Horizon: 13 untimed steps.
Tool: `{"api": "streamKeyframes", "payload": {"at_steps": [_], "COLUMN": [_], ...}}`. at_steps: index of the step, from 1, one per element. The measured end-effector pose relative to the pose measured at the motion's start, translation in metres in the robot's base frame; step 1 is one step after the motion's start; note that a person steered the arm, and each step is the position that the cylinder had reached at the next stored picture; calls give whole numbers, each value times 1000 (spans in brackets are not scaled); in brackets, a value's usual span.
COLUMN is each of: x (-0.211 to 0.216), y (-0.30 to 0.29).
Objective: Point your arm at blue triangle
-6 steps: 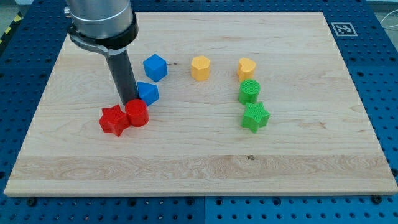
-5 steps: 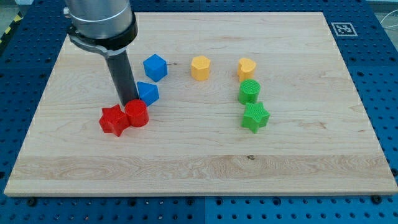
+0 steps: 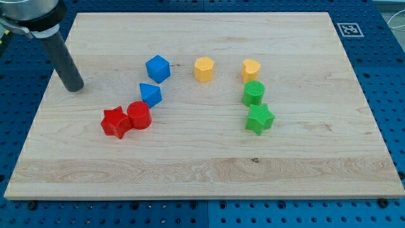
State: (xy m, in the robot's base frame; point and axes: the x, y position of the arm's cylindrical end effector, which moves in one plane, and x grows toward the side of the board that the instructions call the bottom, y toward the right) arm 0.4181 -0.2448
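The blue triangle [image 3: 150, 94] lies on the wooden board [image 3: 202, 158] left of centre, just above and right of the red cylinder [image 3: 138, 115]. My tip [image 3: 75, 88] rests on the board near its left edge, well to the left of the blue triangle and apart from every block. The rod rises from it toward the view's top left corner.
A blue cube [image 3: 157, 68] sits above the triangle. A red star [image 3: 115, 122] touches the red cylinder's left side. A yellow hexagon [image 3: 204, 68] and a yellow heart [image 3: 251, 69] lie further right. A green cylinder [image 3: 254, 94] and a green star [image 3: 259, 118] sit below the heart.
My tip has moved from beside the blue triangle and red cylinder to the left, toward the board's left edge. No block has moved.
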Motion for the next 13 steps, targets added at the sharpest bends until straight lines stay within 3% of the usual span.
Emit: {"api": "streamKeyframes", "payload": {"at_steps": [2,4,7,13], "x": [-11,-9,-5,3], "y": [9,67,95,109]}}
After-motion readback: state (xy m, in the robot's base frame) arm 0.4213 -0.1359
